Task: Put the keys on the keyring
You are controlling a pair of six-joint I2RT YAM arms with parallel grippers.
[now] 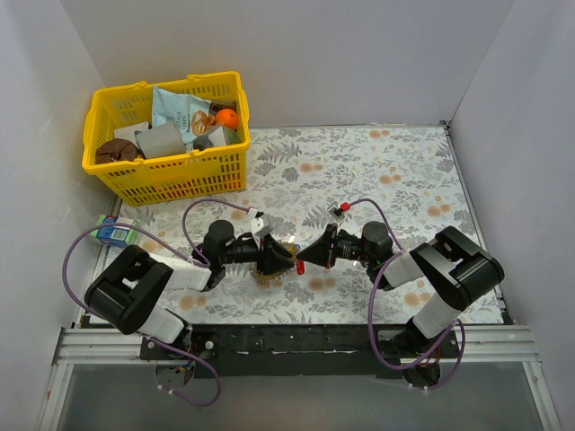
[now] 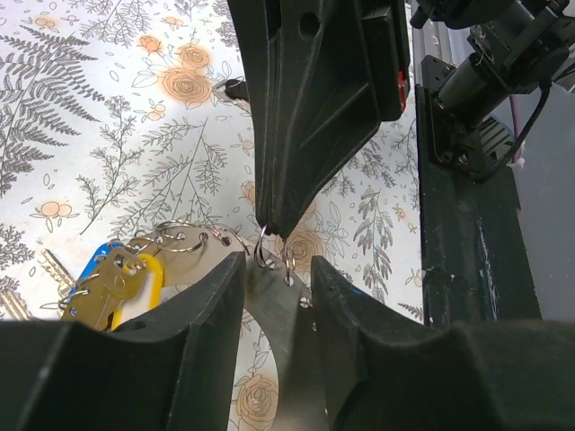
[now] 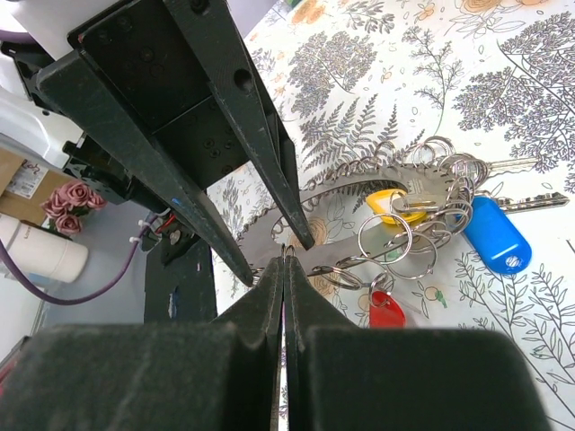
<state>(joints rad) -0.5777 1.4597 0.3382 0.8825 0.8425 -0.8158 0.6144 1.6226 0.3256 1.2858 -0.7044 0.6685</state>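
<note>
The keyring (image 3: 355, 193), a flat silver toothed ring hung with small split rings, is held between the two grippers. My left gripper (image 2: 278, 269) is closing on its rim; its fingers (image 3: 269, 171) show in the right wrist view. My right gripper (image 3: 285, 253) is shut, its tips pinching one small split ring (image 2: 265, 251) on the rim. A yellow key (image 3: 395, 203), a blue key (image 3: 494, 235) and a red key (image 3: 386, 310) hang from rings on it. In the top view the grippers meet tip to tip, left (image 1: 280, 259) and right (image 1: 308, 252), above the red key (image 1: 300, 268).
A yellow basket (image 1: 171, 175) of assorted items stands at the back left. A small blue-green carton (image 1: 115, 232) lies left of the left arm. White walls close in the flowered table on three sides. Metal keys (image 3: 539, 201) trail onto the cloth.
</note>
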